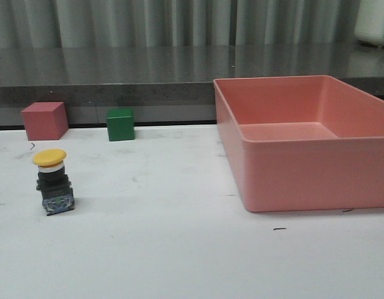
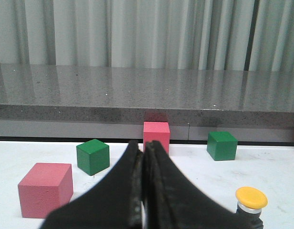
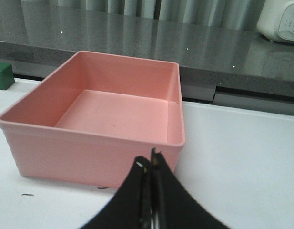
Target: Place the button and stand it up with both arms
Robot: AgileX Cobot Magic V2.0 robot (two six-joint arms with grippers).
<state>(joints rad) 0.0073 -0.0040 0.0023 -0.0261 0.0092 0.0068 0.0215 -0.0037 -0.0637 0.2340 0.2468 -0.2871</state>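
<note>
Upright near our desk's (image 1: 179, 249) left edge stands the button (image 1: 53, 182), well apart from the bin (image 1: 304, 180); our left hand (image 2: 143, 157) and right hand (image 3: 150, 167) are both closed, holding nothing.

Grey pleated curtains (image 1: 179, 22) hang behind a dark speckled counter (image 1: 117, 68) beyond the white table (image 1: 179, 249).

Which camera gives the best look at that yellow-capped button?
The front view: the whole button stands upright on the table, unobstructed. The left wrist view catches only its upper part at the frame's edge; the right wrist view misses it.

Pink bin (image 1: 304, 180), pink cube (image 1: 44, 121), green cube (image 1: 120, 124).
</note>
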